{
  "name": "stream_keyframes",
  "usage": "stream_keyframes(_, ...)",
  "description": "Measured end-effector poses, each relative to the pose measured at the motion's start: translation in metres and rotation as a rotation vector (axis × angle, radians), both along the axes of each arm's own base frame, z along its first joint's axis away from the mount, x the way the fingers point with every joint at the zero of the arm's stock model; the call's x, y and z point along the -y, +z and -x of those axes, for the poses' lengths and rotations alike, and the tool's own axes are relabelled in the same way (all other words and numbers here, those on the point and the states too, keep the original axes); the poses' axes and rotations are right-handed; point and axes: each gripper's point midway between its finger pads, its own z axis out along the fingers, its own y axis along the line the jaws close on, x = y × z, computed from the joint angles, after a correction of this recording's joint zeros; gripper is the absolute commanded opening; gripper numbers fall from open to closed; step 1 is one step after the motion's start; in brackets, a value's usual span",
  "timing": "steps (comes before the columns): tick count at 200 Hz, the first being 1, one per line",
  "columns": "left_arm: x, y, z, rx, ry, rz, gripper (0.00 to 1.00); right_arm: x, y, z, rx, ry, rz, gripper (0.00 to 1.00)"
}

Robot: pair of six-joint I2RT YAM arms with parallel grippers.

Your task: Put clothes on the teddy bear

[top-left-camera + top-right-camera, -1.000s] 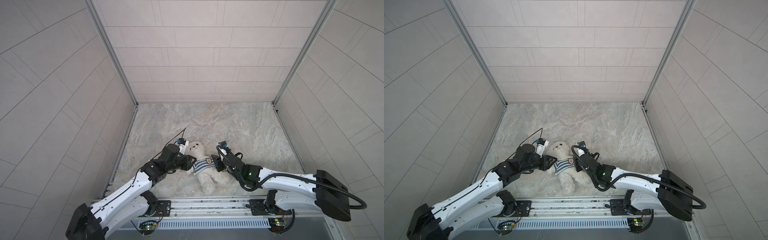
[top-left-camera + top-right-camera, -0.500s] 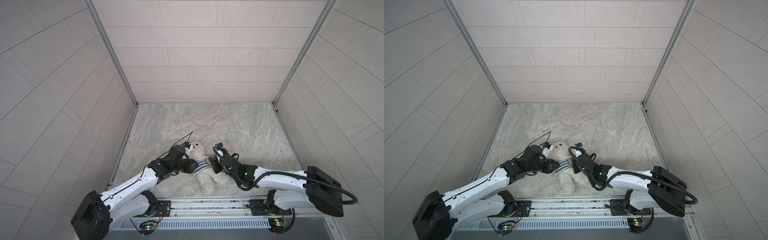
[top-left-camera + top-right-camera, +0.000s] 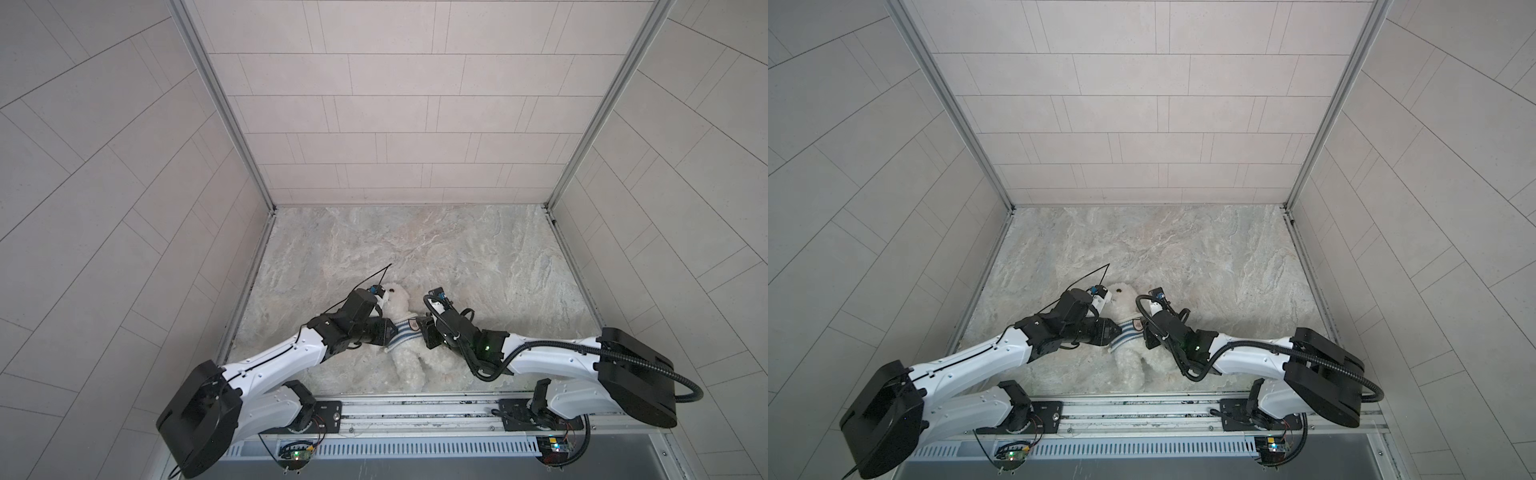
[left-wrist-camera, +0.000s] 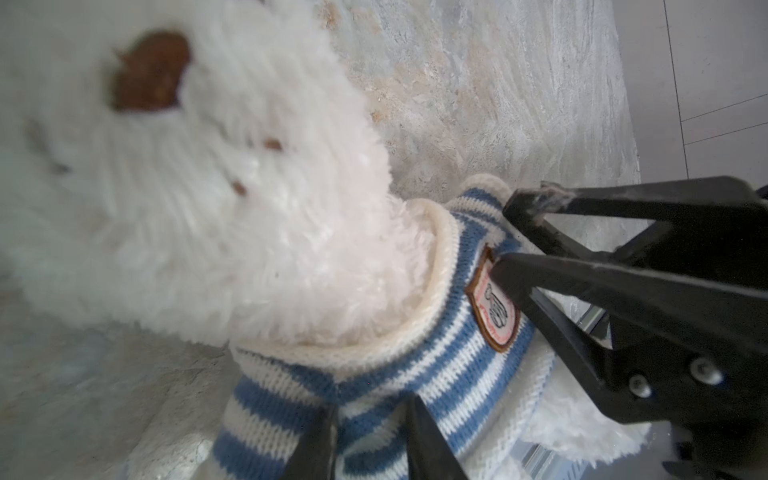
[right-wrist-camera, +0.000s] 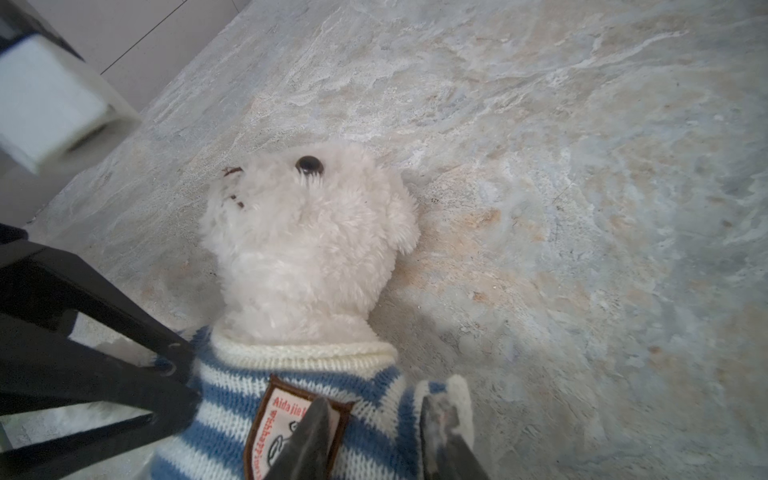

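1. Pale tiled walls box in a marbled table. The teddy bear lies face up at lower centre in both top views, head toward the back wall.
2. Likely risk: if both arms tug the striped shirt outward, the soft knit may stretch or drag the bear.
3. The left gripper is clamped on a shirt fold. The right gripper straddles the sleeve beside the badge; I cannot tell if it pinches.
4. The bear is fluffy, cream-white and dark-eyed, with the shirt collar around its neck.

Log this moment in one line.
bear: on back | shirt: collar at neck | left gripper: pinching shirt | right gripper: astride shirt by badge, grip unclear
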Motion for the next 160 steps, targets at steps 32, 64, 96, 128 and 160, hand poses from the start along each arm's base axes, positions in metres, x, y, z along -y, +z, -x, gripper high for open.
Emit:
stream_keyframes(32,-0.004,0.0,-0.013,0.004,0.038,0.016,0.31,-0.005,0.0,0.002,-0.009,-0.004,-0.027,0.39)
stream_keyframes(64,-0.008,-0.004,-0.021,0.001,0.055,0.016,0.29,-0.012,-0.007,0.005,-0.02,0.006,-0.03,0.39)
stream_keyframes(96,-0.009,-0.006,-0.023,0.0,0.052,0.014,0.29,-0.013,-0.007,0.006,-0.021,0.007,-0.031,0.39)
stream_keyframes(128,-0.013,0.007,-0.025,0.047,0.062,0.017,0.31,-0.014,-0.003,0.006,-0.019,0.01,-0.036,0.39)
stream_keyframes(160,-0.01,0.03,-0.023,0.114,0.05,0.022,0.32,-0.015,0.002,0.007,-0.015,0.018,-0.05,0.39)
